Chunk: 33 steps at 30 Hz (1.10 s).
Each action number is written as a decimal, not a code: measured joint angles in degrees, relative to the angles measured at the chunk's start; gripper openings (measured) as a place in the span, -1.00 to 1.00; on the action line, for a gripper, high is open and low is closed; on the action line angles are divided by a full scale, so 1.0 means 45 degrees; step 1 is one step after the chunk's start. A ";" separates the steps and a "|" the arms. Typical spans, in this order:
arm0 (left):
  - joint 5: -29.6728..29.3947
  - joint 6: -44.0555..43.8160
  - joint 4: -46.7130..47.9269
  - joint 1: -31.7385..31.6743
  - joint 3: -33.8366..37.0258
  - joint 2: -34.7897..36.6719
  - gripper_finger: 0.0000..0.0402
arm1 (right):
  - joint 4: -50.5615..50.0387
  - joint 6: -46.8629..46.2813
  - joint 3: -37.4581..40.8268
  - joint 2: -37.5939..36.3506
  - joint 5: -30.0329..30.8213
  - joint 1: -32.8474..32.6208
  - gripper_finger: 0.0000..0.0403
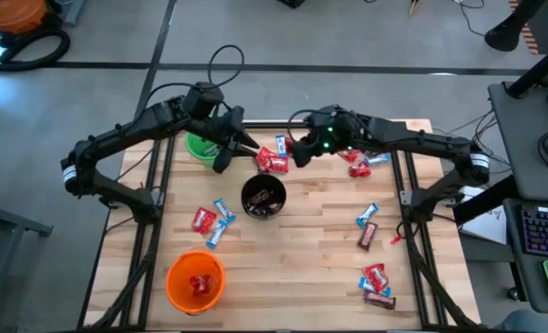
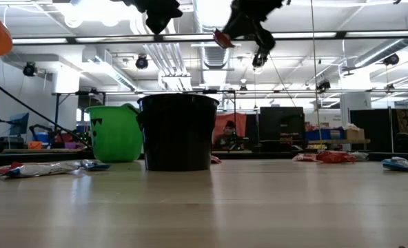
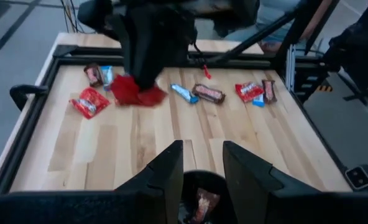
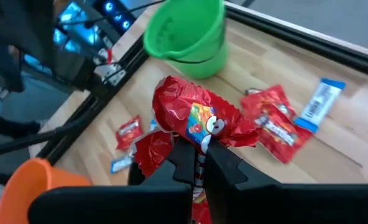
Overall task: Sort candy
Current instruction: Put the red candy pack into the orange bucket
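Observation:
My right gripper is shut on a red-wrapped candy and holds it high over the table, to the right of the green cup and the black cup. In the left wrist view the same candy hangs from the right arm. My left gripper stands open and empty in the air above the black cup, close to the green cup. More candy in red, blue-and-white and dark brown wrappers lies flat on the wooden table. My right gripper pinches the red candy between its two fingers by the crinkled wrapper at its lower edge. Most of the candy sticks out past the fingertips. The candy is lifted well clear of the table.
An orange cup with red candy in it stands at the near left. The black cup holds dark candy. Loose candy lies near the far edge and at the near right. Bare wood stretches across the near middle.

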<state>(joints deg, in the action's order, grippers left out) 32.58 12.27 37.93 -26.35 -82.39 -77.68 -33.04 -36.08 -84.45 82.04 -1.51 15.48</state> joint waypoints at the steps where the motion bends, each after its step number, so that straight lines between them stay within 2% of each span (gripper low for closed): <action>1: 0.0004 -0.0182 -0.0128 -0.0066 0.0000 0.0032 -0.52 | -0.0231 0.0188 -0.0392 0.0253 0.0000 -0.0060 -0.96; 8: -0.0005 -0.1185 -0.0236 -0.0573 0.0000 0.0262 -0.41 | -0.0975 0.1057 -0.2672 0.1935 -0.0023 -0.0333 -0.96; 15: 0.0016 -0.1209 -0.0236 -0.0573 0.0000 0.0490 -0.25 | -0.1194 0.1875 -0.4759 0.3256 -0.0506 -0.0499 -0.96; 21: 0.1014 -0.1292 -0.0236 -0.0637 0.0000 0.0755 -0.18 | -0.2030 0.2525 -0.6446 0.3881 -0.0527 -0.0783 -0.96; 33: 0.0992 -0.1764 -0.0217 -0.0778 -0.0010 0.0770 -0.18 | -0.2006 0.2913 -0.6726 0.3895 -0.0571 -0.1619 -0.96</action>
<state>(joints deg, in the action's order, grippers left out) 37.04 4.33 36.95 -29.85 -82.43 -74.22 -42.06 -22.97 -114.72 99.57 -4.08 8.19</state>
